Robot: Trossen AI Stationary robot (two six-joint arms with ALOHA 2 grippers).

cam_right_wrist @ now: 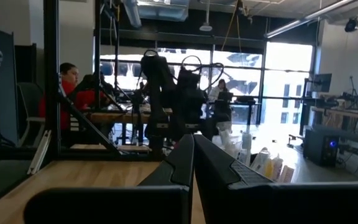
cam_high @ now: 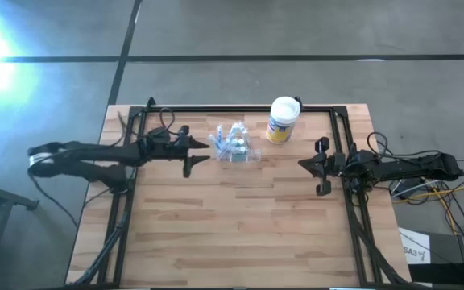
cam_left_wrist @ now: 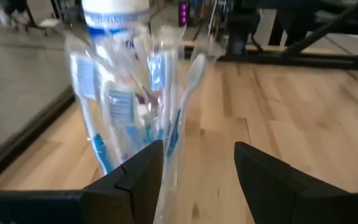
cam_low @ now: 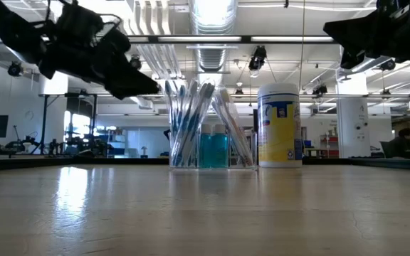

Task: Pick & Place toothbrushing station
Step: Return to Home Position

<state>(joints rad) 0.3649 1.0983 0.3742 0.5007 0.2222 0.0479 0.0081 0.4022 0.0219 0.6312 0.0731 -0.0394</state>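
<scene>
1. The left end effector [cam_high: 196, 151] hangs above the counter [cam_high: 240, 234] with its fingers spread and nothing between them, so it is released.
2. The toothbrushing station [cam_high: 234, 146] stands upright on the counter just ahead of those open fingers. It looks near them but not touching.
3. Several toothbrushes [cam_low: 184, 121] lean inside the station, with a blue-green item [cam_low: 213, 149] low in its middle. The loading looks finished.
4. The right end effector [cam_high: 303, 164] is clenched on nothing and held high. It is well off to the station's far side and points toward it.
5. A white-lidded, yellow-labelled canister [cam_high: 282, 119] stands just beside the station, between it and the right end effector.
6. I judge that what is left is only for the left arm to draw back clear of the brush tops and park. The right arm looks parked already.
7. The counter is pale wood planking with a black frame [cam_high: 240, 109] along its edges, and it carries only the station and the canister.
8. Beyond it is a bright workshop with ceiling ducts, large windows and other rigs. A seated person in red [cam_right_wrist: 73, 87] is far beyond the right end effector.
</scene>
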